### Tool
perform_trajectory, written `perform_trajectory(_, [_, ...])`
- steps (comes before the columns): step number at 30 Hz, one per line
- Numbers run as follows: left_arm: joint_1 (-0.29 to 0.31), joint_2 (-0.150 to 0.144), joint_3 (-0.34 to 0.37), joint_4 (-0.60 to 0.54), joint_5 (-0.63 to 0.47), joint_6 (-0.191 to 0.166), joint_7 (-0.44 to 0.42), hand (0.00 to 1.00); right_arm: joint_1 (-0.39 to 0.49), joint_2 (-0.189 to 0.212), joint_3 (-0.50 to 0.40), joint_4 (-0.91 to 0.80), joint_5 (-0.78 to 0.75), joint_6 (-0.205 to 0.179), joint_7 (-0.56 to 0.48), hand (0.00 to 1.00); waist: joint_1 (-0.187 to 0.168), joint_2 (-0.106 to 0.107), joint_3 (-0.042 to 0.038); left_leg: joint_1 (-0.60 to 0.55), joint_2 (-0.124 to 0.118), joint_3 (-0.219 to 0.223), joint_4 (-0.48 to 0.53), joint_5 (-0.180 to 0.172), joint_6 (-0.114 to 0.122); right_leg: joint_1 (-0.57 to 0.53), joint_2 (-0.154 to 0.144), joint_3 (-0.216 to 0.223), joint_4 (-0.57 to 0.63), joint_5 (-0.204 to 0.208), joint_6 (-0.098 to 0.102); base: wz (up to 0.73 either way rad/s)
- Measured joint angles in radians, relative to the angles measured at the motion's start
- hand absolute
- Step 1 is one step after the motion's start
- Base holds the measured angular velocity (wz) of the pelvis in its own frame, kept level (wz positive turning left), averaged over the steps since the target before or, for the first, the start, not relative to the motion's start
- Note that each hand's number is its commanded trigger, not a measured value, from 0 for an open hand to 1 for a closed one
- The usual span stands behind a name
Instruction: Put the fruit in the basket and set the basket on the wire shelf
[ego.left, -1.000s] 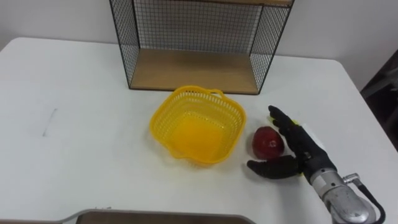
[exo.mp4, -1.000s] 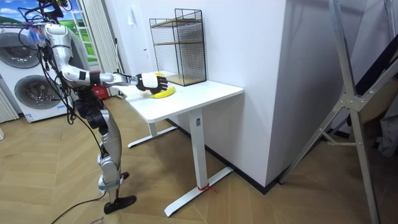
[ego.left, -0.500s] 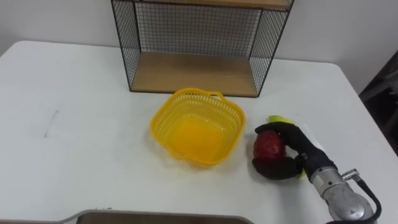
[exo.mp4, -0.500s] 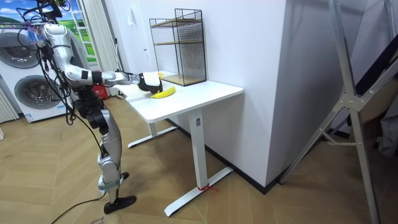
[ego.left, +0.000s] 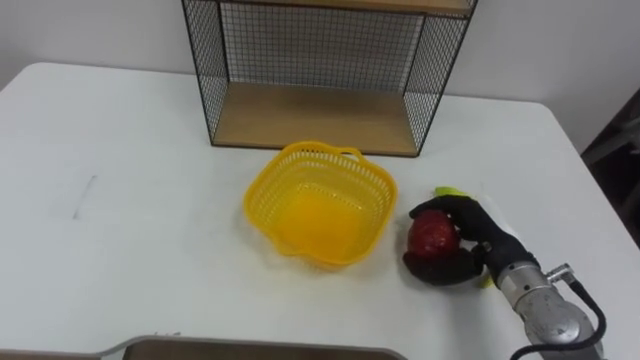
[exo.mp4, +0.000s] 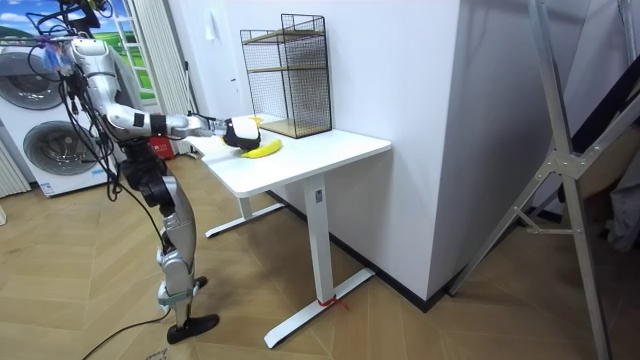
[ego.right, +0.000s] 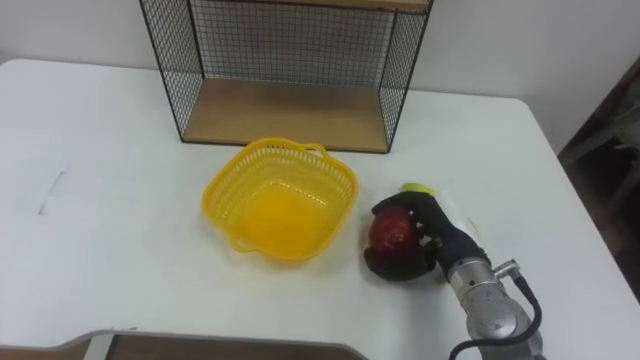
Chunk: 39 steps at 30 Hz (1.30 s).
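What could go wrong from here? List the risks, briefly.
1. The right hand is curled round the apple from one side, so the round fruit might slip when lifted.
2. The basket sits close beside the apple. The hand could nudge its rim and shift it on the way over.

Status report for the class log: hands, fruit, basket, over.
Right hand shut on red fruit, right of yellow basket. Basket empty, on table before wire shelf. Nothing between fruit and basket.
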Motion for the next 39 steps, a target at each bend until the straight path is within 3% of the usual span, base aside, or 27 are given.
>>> perform_trajectory(5, [0.002,0.0,0.0,0.0,0.0,0.001,0.0,0.0,0.005,0.0,0.0,0.009,0.065,0.003,-0.009,1.0,0.004,0.0,0.0004,-0.001,0.0,-0.001,0.0,0.0,0.0,-0.006,0.0,-0.002,-0.003,0.0,0.0,0.01])
perform_trajectory(14, [0.013,-0.005,-0.002,0.0,0.0,0.003,0.001,0.0,0.017,0.017,0.002,0.075,0.445,0.005,-0.025,1.0,0.0,0.007,0.0006,-0.001,-0.001,0.002,0.002,0.0,0.0,-0.001,-0.001,-0.003,-0.002,0.0,0.0,0.0])
perform_trajectory(22, [0.033,-0.013,-0.006,-0.003,0.0,0.002,0.0,0.0,0.037,0.033,0.01,0.072,0.706,0.005,-0.018,1.0,-0.005,0.034,-0.002,-0.004,0.0,0.003,0.001,0.0,0.0,-0.007,0.0,-0.001,0.001,0.0,0.0,0.0])
perform_trajectory(28, [0.035,-0.013,-0.006,-0.003,0.0,0.0,0.0,0.0,0.034,0.036,0.01,0.024,0.758,0.002,-0.016,1.0,0.0,0.047,-0.0052,-0.005,-0.001,0.006,-0.001,0.0,0.0,-0.008,0.0,0.003,0.0,0.0,0.0,0.0])
perform_trajectory(39, [0.04,-0.018,-0.016,-0.001,-0.002,-0.008,0.0,0.0,0.02,0.035,0.007,-0.06,0.761,0.002,-0.018,1.0,-0.005,0.044,-0.0036,0.0,-0.001,0.005,-0.001,0.0,0.0,-0.005,-0.001,0.001,0.002,0.0,0.0,0.0])
